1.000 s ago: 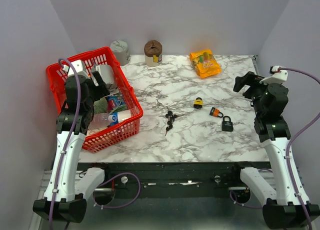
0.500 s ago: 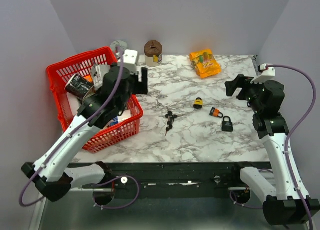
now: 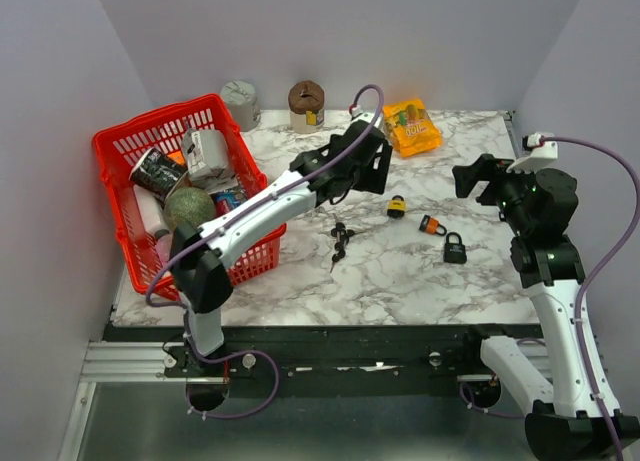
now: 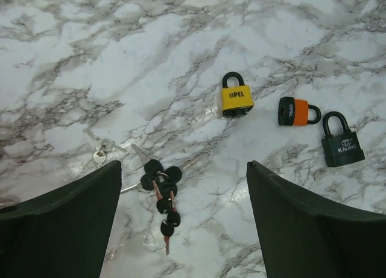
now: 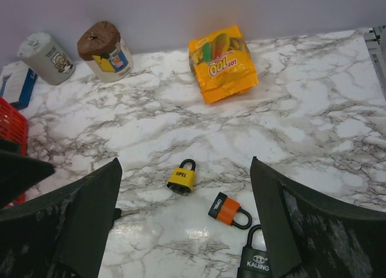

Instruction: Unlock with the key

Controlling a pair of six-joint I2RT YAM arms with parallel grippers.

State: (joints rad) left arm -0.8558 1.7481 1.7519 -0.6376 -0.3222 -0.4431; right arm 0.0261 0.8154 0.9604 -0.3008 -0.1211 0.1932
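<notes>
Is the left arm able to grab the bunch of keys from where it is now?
Probably yes. The left arm's fingers are wide open above the table, and the bunch of keys shows in the gap between them with nothing on top. The yellow padlock lies apart, off to the side.

Lab robot cell: plain grey walls [image 3: 400,31] enclose marble table [image 3: 400,271].
</notes>
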